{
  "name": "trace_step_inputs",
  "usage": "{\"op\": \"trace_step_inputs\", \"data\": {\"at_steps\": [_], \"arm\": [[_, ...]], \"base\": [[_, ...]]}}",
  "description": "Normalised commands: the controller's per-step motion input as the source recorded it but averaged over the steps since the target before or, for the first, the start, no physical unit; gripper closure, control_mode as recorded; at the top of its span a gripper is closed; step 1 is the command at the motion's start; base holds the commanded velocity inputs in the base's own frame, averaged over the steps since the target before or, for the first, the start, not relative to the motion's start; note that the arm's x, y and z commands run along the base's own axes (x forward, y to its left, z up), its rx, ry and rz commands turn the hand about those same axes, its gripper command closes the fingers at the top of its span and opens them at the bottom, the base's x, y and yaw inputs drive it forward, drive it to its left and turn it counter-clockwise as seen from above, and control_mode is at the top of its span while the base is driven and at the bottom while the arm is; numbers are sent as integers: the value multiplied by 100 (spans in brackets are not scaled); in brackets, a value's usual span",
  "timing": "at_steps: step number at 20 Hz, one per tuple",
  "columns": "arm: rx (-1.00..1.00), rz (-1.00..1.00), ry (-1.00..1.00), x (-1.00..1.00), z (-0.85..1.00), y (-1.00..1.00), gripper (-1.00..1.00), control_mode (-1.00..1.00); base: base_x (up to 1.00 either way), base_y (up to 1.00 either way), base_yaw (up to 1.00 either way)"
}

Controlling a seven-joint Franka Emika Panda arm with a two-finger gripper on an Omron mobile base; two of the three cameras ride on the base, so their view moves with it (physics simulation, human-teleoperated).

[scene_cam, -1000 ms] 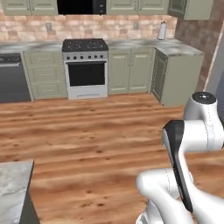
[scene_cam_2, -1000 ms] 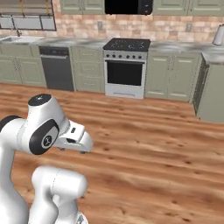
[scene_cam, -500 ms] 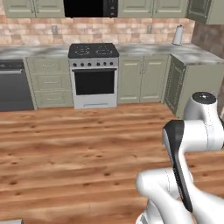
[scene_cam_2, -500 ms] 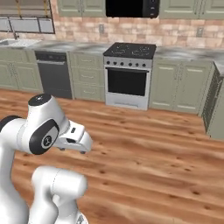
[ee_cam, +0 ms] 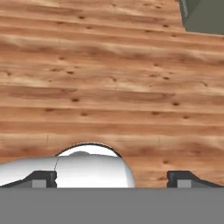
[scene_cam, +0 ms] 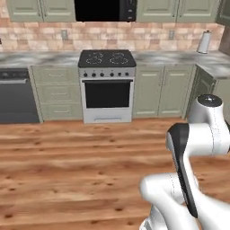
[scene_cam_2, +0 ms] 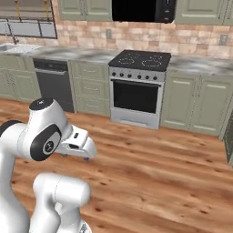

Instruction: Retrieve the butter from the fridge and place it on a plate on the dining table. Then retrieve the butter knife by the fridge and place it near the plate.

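A warm brown plank floor (scene_cam: 67, 170) is spread across the lower half of both base views and most of the hand view. A run of pale green base cabinets topped by a grey veined marble worktop (scene_cam: 40, 58) is seen along the upper part of both base views. A steel range with a black cooktop and dark oven window (scene_cam: 107, 85) is set at upper centre in the left base view and upper right of centre in the right. A black dishwasher front (scene_cam_2: 54, 84) is placed at left. The end effector (ee_cam: 111, 179) is seen at the bottom of the hand view, released, its fingertips (ee_cam: 41, 178) spread wide above bare floor, nothing between them. None of the task's things can be made out.
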Motion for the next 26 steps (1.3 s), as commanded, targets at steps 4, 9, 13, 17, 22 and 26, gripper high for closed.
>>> {"op": "trace_step_inputs", "data": {"at_steps": [4,9,13,17,22,26], "arm": [[0,0,0,0,0,0,-100,100],[0,0,0,0,0,0,-100,100],[0,0,0,0,0,0,-100,100],[0,0,0,0,0,0,-100,100],[0,0,0,0,0,0,-100,100],[0,0,0,0,0,0,-100,100]], "base": [[100,6,30],[100,5,36],[100,12,39],[99,28,37],[78,54,23],[56,80,2]]}}
